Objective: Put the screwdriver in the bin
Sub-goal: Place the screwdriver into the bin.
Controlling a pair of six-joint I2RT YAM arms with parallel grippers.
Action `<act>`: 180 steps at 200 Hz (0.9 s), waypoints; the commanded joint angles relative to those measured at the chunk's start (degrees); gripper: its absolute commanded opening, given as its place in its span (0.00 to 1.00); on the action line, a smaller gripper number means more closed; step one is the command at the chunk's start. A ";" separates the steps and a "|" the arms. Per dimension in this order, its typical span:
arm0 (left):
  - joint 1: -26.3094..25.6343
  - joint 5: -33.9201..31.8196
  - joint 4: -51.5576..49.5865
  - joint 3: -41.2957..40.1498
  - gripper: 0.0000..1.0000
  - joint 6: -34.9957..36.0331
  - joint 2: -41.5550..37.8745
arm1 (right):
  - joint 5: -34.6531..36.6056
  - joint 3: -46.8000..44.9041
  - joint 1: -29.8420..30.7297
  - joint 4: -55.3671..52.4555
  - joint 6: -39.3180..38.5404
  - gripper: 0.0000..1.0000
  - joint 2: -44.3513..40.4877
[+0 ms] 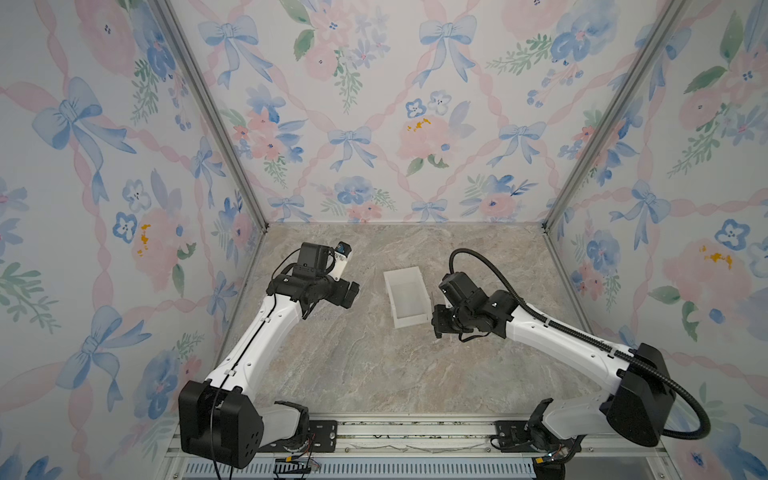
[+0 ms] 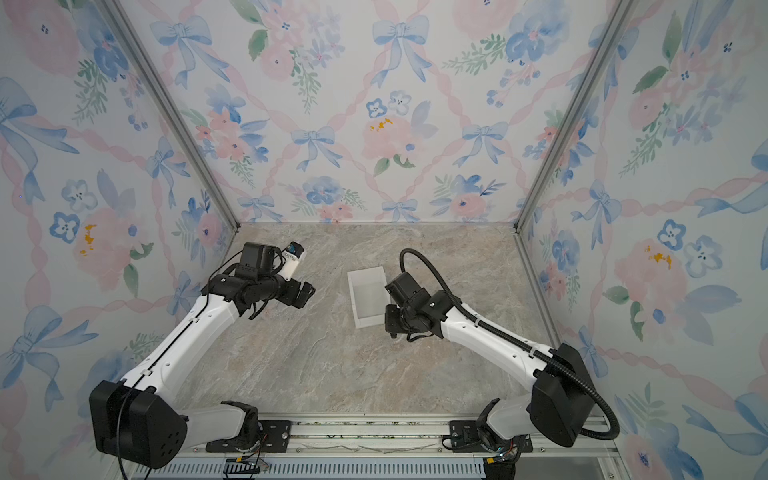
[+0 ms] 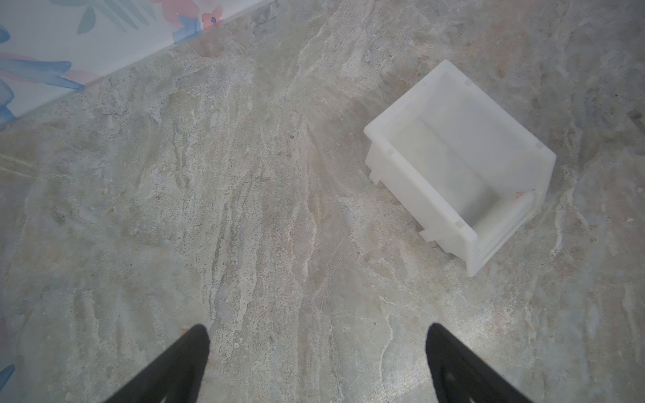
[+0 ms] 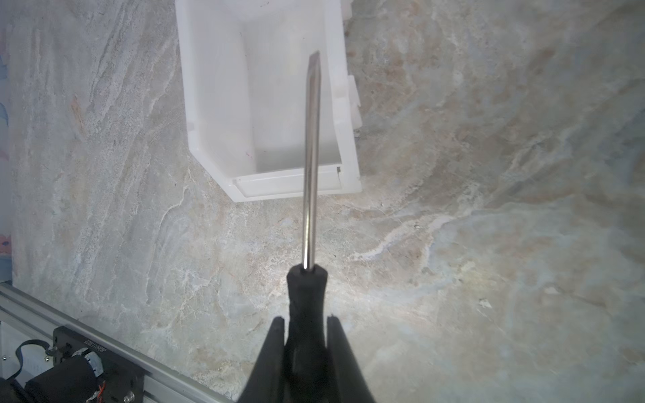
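Note:
The screwdriver (image 4: 311, 157) has a black handle and a thin silver shaft. My right gripper (image 4: 304, 319) is shut on the handle, and the shaft sticks straight out ahead of the jaws. In the right wrist view the shaft crosses the low short wall of the white bin (image 4: 223, 104), and its tip lies over the bin's inside beside one long wall. In both top views the bin (image 1: 405, 291) (image 2: 365, 293) stands mid-table with nothing inside, and the right gripper (image 1: 438, 322) (image 2: 392, 322) hangs at its near right corner. My left gripper (image 3: 317, 329) (image 1: 351, 295) is open with nothing in it, left of the bin (image 3: 453, 164).
The marble tabletop (image 1: 374, 365) is enclosed by floral walls on three sides. An aluminium rail (image 1: 415, 428) with both arm bases runs along the front edge, and the rail (image 4: 104, 345) also shows in the right wrist view. A black cable loops above the right arm (image 1: 490, 270).

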 commanded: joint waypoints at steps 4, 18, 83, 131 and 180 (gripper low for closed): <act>-0.27 0.62 -0.69 1.18 0.98 0.83 -0.36 | -1.90 4.58 -0.89 1.97 -4.73 0.18 4.62; -0.23 0.75 -0.71 1.12 0.98 0.75 -0.62 | -3.13 6.00 -1.40 3.71 -5.50 0.19 7.11; -0.29 0.33 -0.76 1.26 0.98 0.39 -0.92 | -4.98 13.50 -3.49 6.67 -9.73 0.19 18.23; -0.31 -0.19 -0.75 0.79 0.98 0.38 -1.90 | -4.13 17.03 -3.91 7.94 -11.66 0.18 24.47; -0.30 -0.72 -0.80 0.54 0.98 0.54 -2.49 | -2.38 18.89 -3.88 8.37 -13.03 0.18 28.46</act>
